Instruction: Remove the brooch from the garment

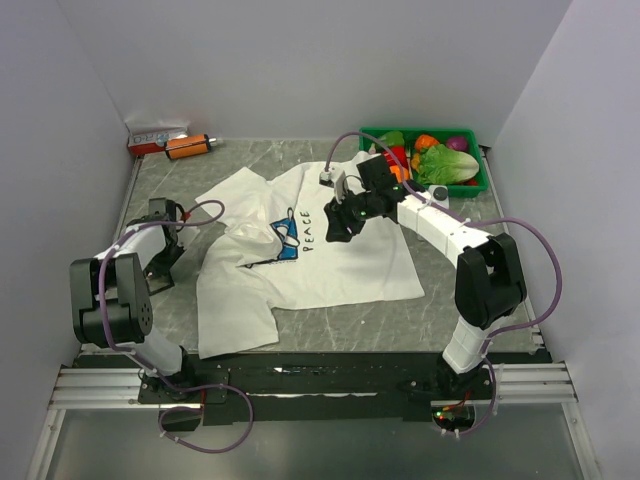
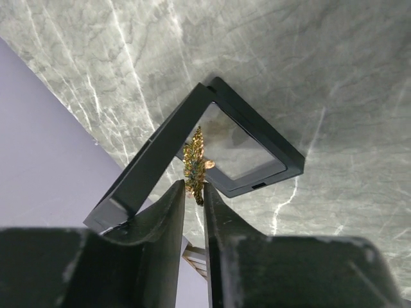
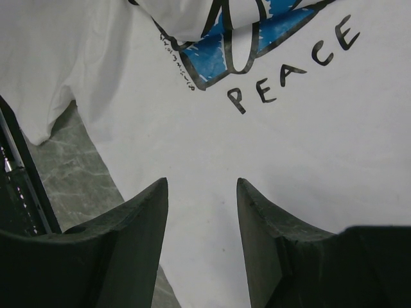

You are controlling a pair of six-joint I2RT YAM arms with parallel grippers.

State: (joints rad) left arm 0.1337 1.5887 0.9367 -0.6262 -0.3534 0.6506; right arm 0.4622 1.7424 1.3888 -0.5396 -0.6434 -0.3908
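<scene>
The brooch [image 2: 194, 163], a small gold leafy pin, stands upright with its lower end between the tips of my left gripper [image 2: 194, 186]. The jaws are only a narrow gap apart, and I cannot tell whether they still pinch it. Right behind the pin lies an open black frame case [image 2: 263, 125] with a clear pane, its lid [image 2: 160, 157] raised. The garment [image 1: 340, 265], a white T-shirt with a blue print and "PEACE", lies crumpled mid-table. My right gripper [image 1: 338, 228] hovers open and empty over the white cloth [image 3: 308, 160], below the lettering. My left gripper [image 1: 165, 215] is off the shirt's left side.
A green basket [image 1: 480, 180] of toy vegetables stands at the back right. An orange bottle [image 1: 187, 146] and a red-and-white box [image 1: 150, 138] lie at the back left. Grey walls close in on the left, back and right.
</scene>
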